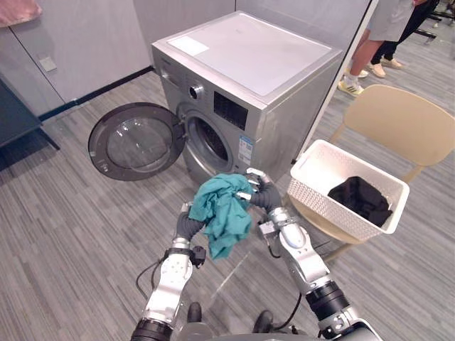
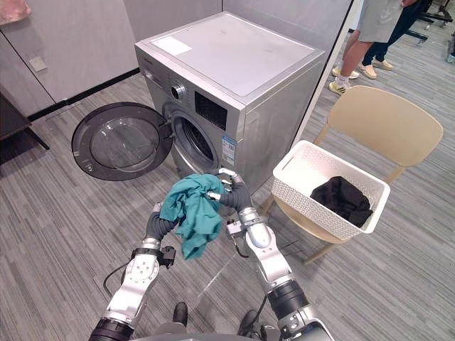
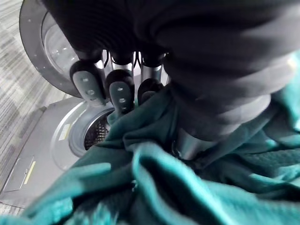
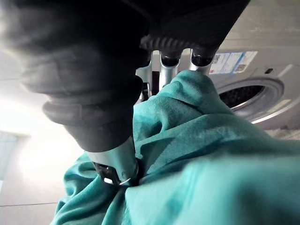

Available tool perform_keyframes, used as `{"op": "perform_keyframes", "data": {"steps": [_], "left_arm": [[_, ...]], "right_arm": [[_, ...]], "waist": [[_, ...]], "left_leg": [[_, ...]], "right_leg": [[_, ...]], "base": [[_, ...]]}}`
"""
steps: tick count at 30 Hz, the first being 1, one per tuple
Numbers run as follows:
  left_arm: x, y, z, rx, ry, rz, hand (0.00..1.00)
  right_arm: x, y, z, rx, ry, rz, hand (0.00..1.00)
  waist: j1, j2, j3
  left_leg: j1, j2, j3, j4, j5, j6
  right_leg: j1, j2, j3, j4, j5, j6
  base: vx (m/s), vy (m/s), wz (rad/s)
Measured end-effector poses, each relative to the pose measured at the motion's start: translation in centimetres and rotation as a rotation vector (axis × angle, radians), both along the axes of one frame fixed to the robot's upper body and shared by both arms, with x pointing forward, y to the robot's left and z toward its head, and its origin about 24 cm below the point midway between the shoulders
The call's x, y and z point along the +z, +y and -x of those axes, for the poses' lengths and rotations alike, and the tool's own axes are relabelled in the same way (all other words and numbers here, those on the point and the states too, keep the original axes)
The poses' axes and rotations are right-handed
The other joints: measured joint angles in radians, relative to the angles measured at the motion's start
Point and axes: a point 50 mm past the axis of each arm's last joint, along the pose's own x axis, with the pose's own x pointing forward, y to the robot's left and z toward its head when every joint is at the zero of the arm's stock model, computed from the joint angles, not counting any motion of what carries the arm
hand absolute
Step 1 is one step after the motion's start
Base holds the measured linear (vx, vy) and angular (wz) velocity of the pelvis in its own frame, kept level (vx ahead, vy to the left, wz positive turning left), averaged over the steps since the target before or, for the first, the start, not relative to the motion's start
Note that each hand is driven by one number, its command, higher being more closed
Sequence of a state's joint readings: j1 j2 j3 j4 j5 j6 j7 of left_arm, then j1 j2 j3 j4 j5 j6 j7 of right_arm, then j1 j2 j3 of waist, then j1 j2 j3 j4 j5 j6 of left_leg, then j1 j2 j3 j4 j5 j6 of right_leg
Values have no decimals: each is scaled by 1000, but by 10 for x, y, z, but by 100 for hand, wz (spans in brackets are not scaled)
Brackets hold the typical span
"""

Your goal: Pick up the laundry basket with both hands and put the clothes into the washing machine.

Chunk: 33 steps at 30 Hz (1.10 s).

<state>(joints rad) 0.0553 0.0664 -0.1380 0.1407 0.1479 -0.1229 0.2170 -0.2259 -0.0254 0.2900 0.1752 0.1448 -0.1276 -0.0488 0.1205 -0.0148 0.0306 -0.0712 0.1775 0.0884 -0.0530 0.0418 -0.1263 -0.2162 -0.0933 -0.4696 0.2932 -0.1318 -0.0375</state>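
Observation:
A crumpled teal garment (image 1: 220, 209) hangs in the air in front of the washing machine (image 1: 249, 78), just below its round drum opening (image 1: 208, 142). My left hand (image 1: 190, 226) grips it from the left, fingers (image 3: 119, 91) curled into the cloth (image 3: 187, 187). My right hand (image 1: 259, 193) holds its upper right edge, thumb (image 4: 115, 164) and fingers pinching the fabric (image 4: 201, 164). The white perforated laundry basket (image 1: 313, 195) sits on a beige chair (image 1: 402, 121) to the right, with a black garment (image 1: 360, 199) inside.
The washer's round glass door (image 1: 135, 141) is swung wide open to the left, low over the grey plank floor. A person's legs (image 1: 366, 53) stand behind the chair at the upper right. A dark cabinet edge (image 1: 18, 117) is at the far left.

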Motion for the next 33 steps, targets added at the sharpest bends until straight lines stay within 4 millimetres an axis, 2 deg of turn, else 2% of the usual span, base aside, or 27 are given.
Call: {"op": "perform_keyframes", "data": {"steps": [5,11,12,22,25,27,30,32,33], "left_arm": [[3,1,2,9,-13,9,100],[3,2,2,24,-12,21,100],[3,2,2,25,-12,27,100],[2,3,2,50,-6,75,100],[3,9,6,93,-10,108,100],[2,17,9,138,-10,123,100],[1,32,12,214,-12,122,100],[2,42,16,268,-20,137,100],[2,43,18,278,-17,140,100]], "right_arm": [[-2,1,2,4,9,-9,100],[-5,2,4,3,23,-18,100],[-4,2,4,3,23,-18,0],[-9,-2,6,-17,42,-22,0],[-9,-6,5,-35,36,-14,0],[-6,-17,7,-96,23,-30,0],[-2,-48,13,-232,1,-50,0],[-7,-75,21,-350,9,-52,0],[-9,-81,24,-373,18,-49,0]], "waist": [[0,-6,-2],[-1,-6,-2],[-1,-6,-2],[-7,-6,-2],[-21,-6,-2],[-24,-6,-2],[-25,-6,-2],[-28,-6,-2],[-29,-6,-2]], "left_leg": [[-1,-4,-1,0,-9,15],[9,-5,1,-2,-8,12],[11,-5,1,-2,-8,12],[15,-5,12,-3,-16,23],[21,-5,18,-3,-18,26],[26,-5,22,-3,-20,28],[36,-6,27,-3,-21,30],[39,-6,31,-4,-21,30],[44,-7,33,-6,-21,30]], "right_leg": [[12,-1,0,-11,0,1],[15,0,2,-15,1,1],[17,1,2,-17,1,1],[23,3,13,-19,1,2],[27,4,18,-20,1,2],[30,4,21,-22,1,2],[40,6,25,-29,3,4],[40,6,30,-31,4,6],[40,6,32,-31,4,7]], "base": [[0,0,0],[30,-19,-1],[0,0,0],[-6,-34,-3],[8,-27,-5],[30,-30,-5],[28,-27,-4],[18,-20,-6],[36,-21,-10]]}}
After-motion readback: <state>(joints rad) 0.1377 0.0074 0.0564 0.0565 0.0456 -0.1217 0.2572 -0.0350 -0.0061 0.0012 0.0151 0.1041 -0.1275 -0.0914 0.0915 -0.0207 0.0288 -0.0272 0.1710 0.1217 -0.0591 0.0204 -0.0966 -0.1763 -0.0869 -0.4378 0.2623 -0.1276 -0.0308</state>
